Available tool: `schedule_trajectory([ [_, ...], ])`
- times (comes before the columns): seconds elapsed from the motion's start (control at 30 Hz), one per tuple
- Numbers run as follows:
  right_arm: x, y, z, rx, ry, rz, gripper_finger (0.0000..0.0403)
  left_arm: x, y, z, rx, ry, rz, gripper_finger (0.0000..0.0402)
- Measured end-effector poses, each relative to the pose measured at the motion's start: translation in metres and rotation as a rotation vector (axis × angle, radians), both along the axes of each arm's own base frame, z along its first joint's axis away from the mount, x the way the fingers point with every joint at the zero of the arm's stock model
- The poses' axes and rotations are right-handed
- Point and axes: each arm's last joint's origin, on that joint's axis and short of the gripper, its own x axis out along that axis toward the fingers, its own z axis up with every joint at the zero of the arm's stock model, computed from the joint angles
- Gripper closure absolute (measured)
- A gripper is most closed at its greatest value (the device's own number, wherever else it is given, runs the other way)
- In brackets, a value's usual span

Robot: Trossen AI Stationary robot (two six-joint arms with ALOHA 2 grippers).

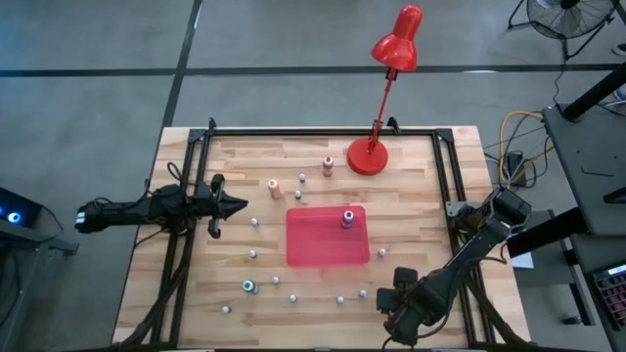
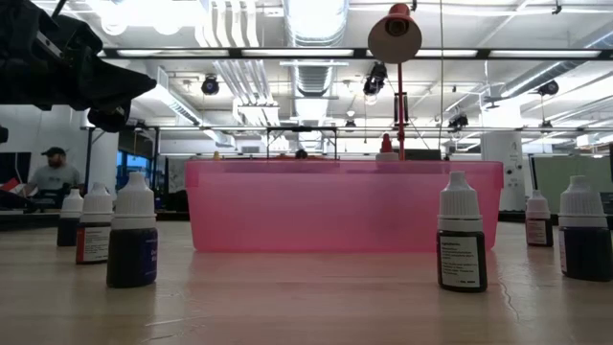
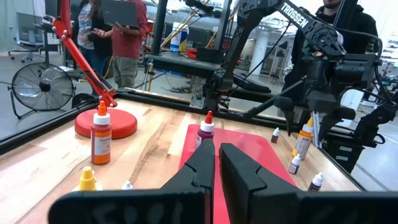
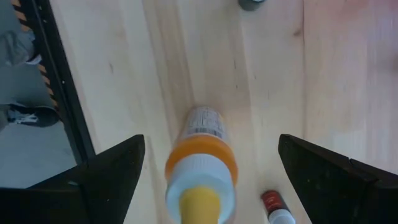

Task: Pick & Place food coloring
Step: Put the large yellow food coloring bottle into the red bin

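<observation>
Your red tray (image 1: 328,238) holds one pink bottle (image 1: 346,218). Right gripper (image 4: 208,174) gapes wide over an orange-yellow bottle (image 4: 200,168), untouched, near the front right corner. Left gripper (image 3: 216,163) is pinched closed, empty.

We saw grey concrete floor (image 1: 88,59), standing fan (image 1: 562,18), exposed ceiling ducts (image 2: 316,67), strip lights, people (image 3: 118,37) beyond table.
</observation>
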Motion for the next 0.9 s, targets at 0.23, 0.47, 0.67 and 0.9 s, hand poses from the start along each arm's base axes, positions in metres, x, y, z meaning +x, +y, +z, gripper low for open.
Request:
schedule_trajectory([
  [0.23,-0.0014,-0.002,-0.0043,-0.015,0.005,0.003,0.0041,0.0,0.0,0.0,0.0,0.0,0.0,0.0402],
  [0.47,-0.0018,-0.0023,-0.0055,-0.017,0.005,0.003,0.0087,0.0,0.0,0.0,0.0,0.0,0.0,0.0402],
  [0.67,-0.0018,-0.0024,-0.006,-0.016,0.005,-0.001,0.0135,0.0,0.0,0.0,0.0,0.0,0.0,0.0402],
  [0.9,-0.0018,-0.0024,-0.0059,-0.013,0.007,-0.023,0.0195,0.0,0.0,0.0,0.0,0.0,0.0,0.0402],
])
